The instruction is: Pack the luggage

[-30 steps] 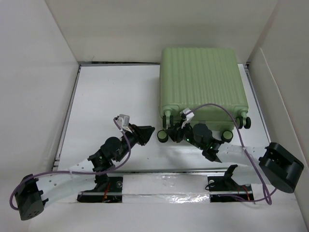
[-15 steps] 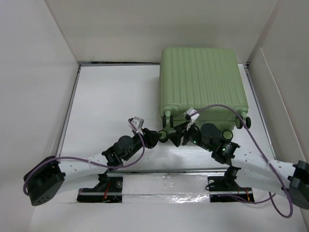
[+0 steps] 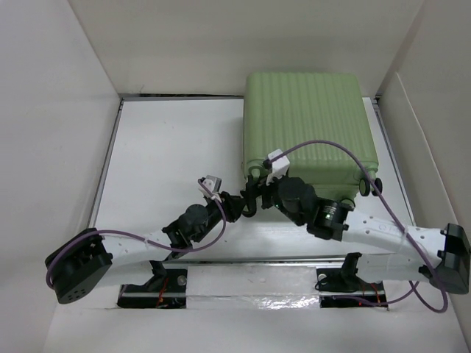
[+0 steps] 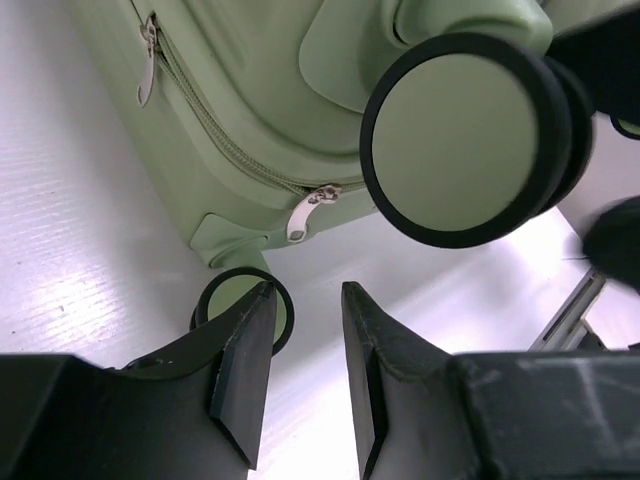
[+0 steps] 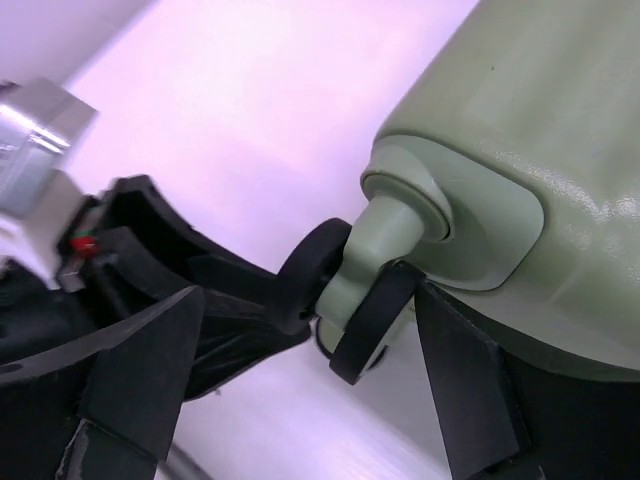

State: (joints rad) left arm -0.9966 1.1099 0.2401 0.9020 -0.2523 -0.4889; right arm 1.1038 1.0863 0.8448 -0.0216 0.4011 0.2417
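The luggage (image 3: 309, 121) lies far right on the table (image 3: 169, 147), its wheels (image 3: 374, 184) toward the near edge.

Hard shell, black tyre, a glint of metal

The luggage (image 3: 309, 125) is pale green hard plastic, ribbed on its broad face and smooth with a satin sheen at the corners. Its wheel (image 4: 460, 140) has a matt black, rubbery-looking tyre around a smooth green hub. The zip pull (image 4: 305, 215) looks like bright metal. My left fingers (image 4: 240, 375) are matt black plastic. The table (image 4: 60, 260) is white, finely grained and shiny.
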